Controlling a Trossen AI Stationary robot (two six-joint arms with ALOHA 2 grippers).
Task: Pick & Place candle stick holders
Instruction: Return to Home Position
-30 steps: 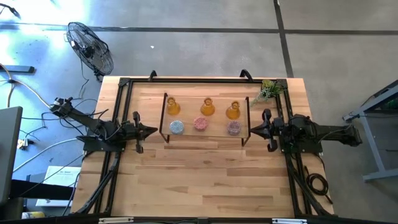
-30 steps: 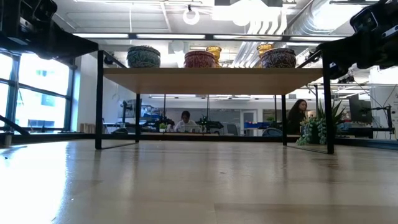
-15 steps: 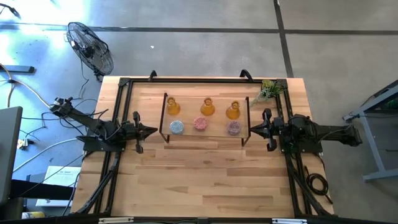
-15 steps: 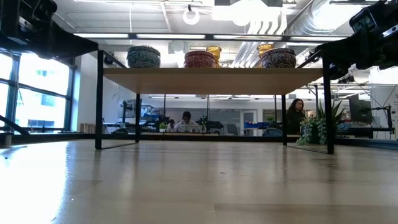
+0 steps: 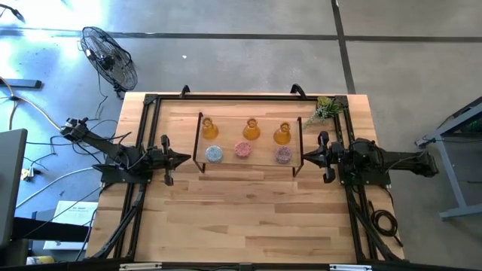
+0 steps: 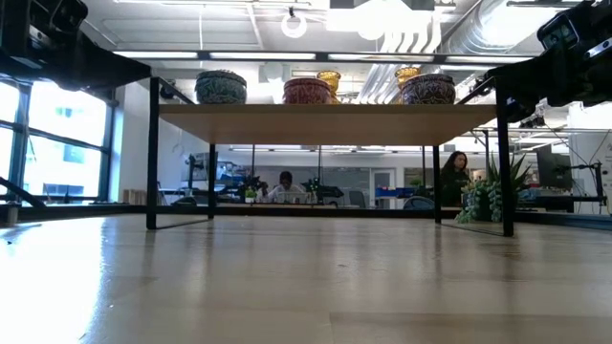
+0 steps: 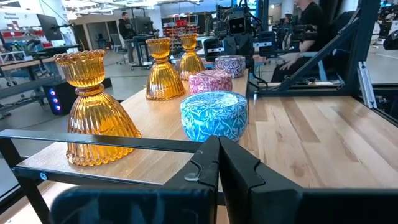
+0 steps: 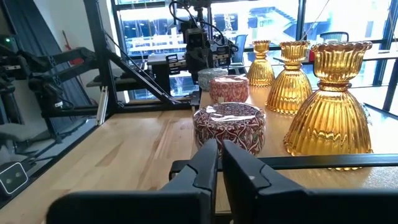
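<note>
Three amber glass candle stick holders stand in a row along the far side of a small raised wooden shelf. Three squat round ones stand in front of them: blue, pink and purple. All six rest on their bases on the shelf top. My left gripper hovers level just off the shelf's left end, shut, pointing at it. My right gripper hovers level off the shelf's right end, also shut. The wrist views show my left gripper and my right gripper holding nothing.
A green plant sprig lies at the table's far right corner. Black frame rails run along the table's left, right and far sides. Bare wooden table spreads out on the near side of the shelf. People sit in the room beyond.
</note>
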